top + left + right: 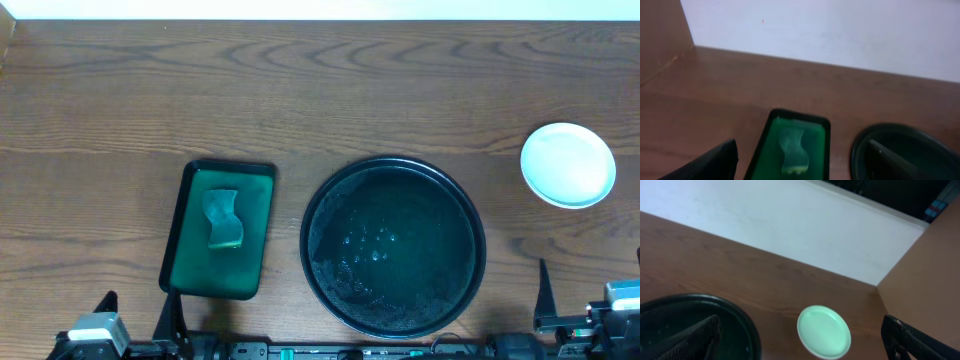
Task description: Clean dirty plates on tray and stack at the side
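**Overhead view.** Left fingers (170,315) and right fingers (543,290) stand at the near edge. Each pair is spread wide and holds nothing. Tray (306,240), at centre, carries no plate; only droplets and a faint film show on its floor. Plates (568,165) rest on the surface (300,90) to the right of the tray and well apart from it. They read as one plain white disc, and from above it cannot be told how many lie in the pile. Green tray (255,230), left of the tray, holds a sponge (223,218).

**Left wrist view.** Both fingers flank the lower frame, open and with nothing gripped. The sponge lies ahead between them in the green tray, clear of both. Part of the tray rim shows at right. No plate is in view.

**Right wrist view.** Both fingers are parted and empty. The plates sit ahead on the surface, beyond the tray rim and not touching it. The top face looks plain with a pale green cast, and no smear can be made out.

**Progress (judged).** With the tray bare and a clean top plate at the side, cleaning and stacking appear complete or nearly so. The one open point is whether all three plates are in the pile.
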Robot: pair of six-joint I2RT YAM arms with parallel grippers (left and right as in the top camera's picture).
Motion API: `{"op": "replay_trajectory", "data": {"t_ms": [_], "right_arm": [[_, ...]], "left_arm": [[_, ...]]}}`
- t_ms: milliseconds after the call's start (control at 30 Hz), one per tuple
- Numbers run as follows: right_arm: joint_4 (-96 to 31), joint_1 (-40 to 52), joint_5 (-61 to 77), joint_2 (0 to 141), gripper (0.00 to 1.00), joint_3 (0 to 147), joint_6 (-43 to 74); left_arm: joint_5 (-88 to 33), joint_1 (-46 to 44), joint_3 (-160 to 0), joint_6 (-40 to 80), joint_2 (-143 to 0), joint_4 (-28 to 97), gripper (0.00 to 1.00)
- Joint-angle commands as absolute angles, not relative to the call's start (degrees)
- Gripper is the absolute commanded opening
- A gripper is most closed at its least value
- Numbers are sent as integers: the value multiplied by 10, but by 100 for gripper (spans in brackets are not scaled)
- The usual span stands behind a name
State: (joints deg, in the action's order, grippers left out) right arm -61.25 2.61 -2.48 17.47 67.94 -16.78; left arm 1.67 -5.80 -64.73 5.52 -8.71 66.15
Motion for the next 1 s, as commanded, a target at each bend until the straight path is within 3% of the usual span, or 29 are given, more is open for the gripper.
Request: {"op": "replay_trajectory", "data": {"t_ms": [0, 200, 600, 967], "right_arm": [[-635, 29, -47, 174, 99, 685, -174], [-697, 29, -43, 174, 99, 685, -174], [-745, 29, -34, 174, 99, 685, -163], [-746, 29, 116, 174, 99, 685, -163]], "left_arm": [[22, -59, -646, 48, -90, 695, 81], [21, -59, -646, 48, -90, 783, 82], [21, -59, -646, 48, -90, 786, 82], [22, -59, -646, 48, -90, 786, 82]]}}
